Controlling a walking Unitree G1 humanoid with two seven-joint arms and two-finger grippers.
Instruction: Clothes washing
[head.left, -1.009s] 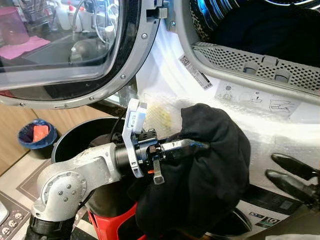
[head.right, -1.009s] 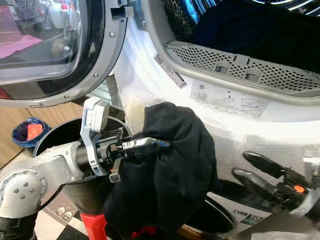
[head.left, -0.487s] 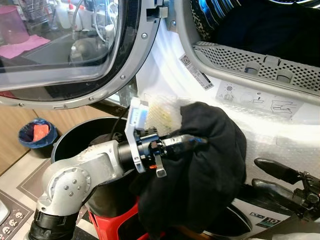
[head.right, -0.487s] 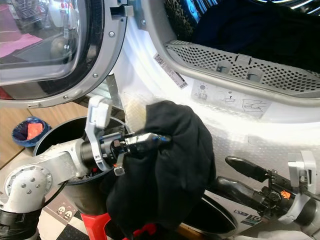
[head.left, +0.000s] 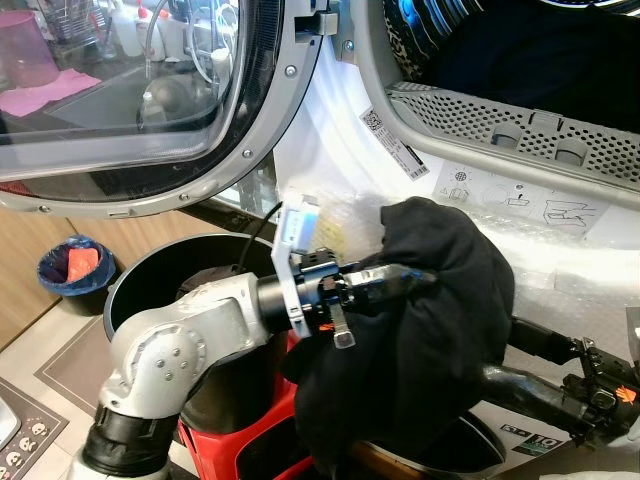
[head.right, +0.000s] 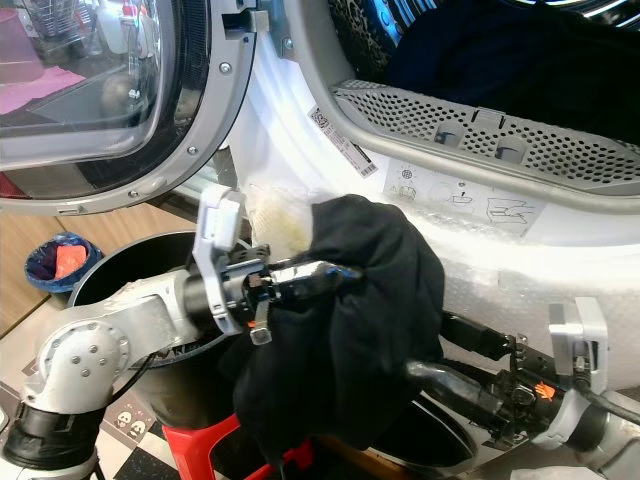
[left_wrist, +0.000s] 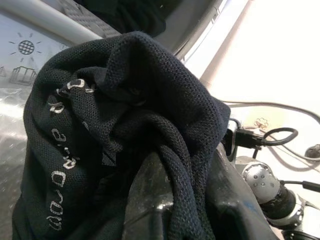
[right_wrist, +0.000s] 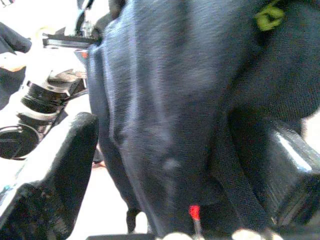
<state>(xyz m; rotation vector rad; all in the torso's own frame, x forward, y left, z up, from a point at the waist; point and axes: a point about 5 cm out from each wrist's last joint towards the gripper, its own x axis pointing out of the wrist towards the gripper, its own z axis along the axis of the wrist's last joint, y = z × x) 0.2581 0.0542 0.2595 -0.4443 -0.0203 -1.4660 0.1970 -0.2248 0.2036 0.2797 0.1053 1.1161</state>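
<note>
Cloth first: the black garment (head.left: 430, 330) hangs bunched in front of the washer (head.left: 480, 200), below its open drum mouth and to the right of the dark bucket (head.left: 150, 290); soft, limp and light by my judgement, best held by a thick gathered fold; the left gripper (head.left: 400, 283) is clamped on its upper bunch; the right gripper (head.right: 440, 350) reaches in from beside, fingers spread around the hanging fabric.

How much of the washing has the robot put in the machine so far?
Done: the machine door is open and dark clothes already lie in the drum. In hand: the left gripper holds a black garment below the opening, and the right gripper reaches in with fingers on either side of its hanging cloth. Left: lifting it in, loading the clothes still in the bucket and shutting the door.
</note>
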